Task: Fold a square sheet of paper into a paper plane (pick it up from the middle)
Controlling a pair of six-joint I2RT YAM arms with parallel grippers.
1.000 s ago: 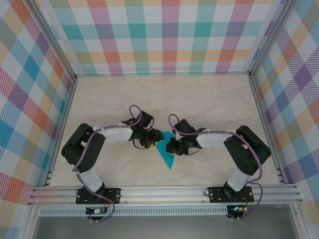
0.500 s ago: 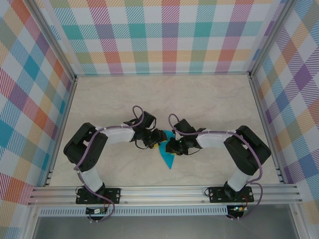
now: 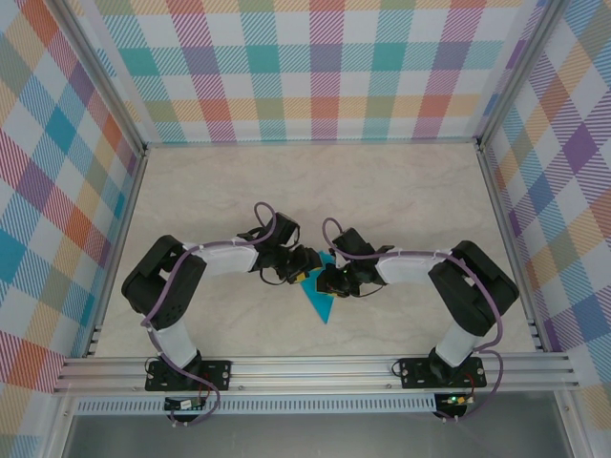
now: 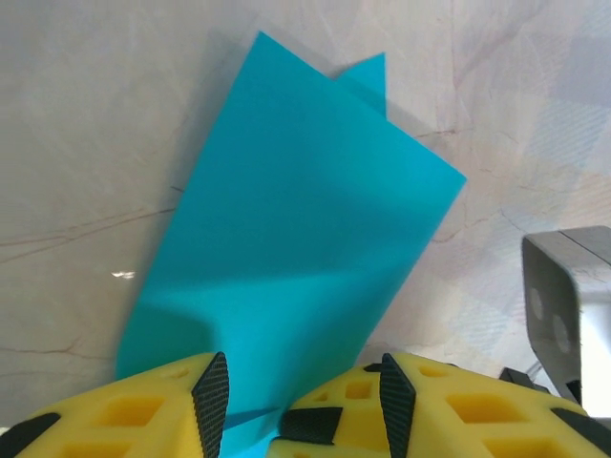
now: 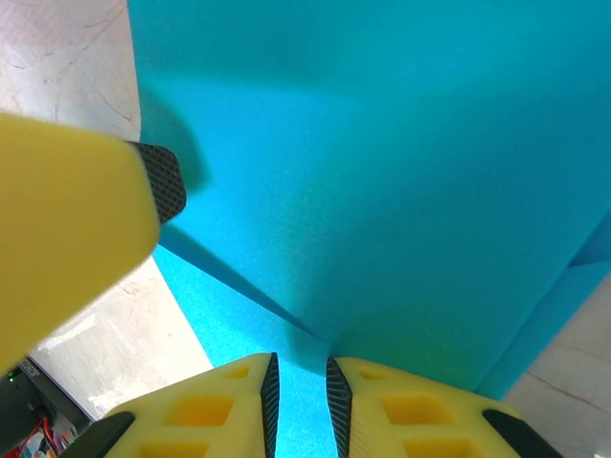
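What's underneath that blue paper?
Another folded layer of the square sheet of paper peeks out at its far corner, over pale marbled table. Anything else beneath is covered.

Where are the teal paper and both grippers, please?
teal paper (image 4: pixel 296 229): left wrist view, middle of its top layer.
left gripper (image 4: pixel 301 405): left wrist view, between its fingertips.
right gripper (image 5: pixel 301 382): right wrist view, between its fingertips.

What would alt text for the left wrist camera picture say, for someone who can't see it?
Folded teal paper is seen against a pale marbled table, a second pointed layer peeking out at its far edge. At the bottom, the left tool has its two yellow, black-padded fingers apart, the paper's near edge between them.
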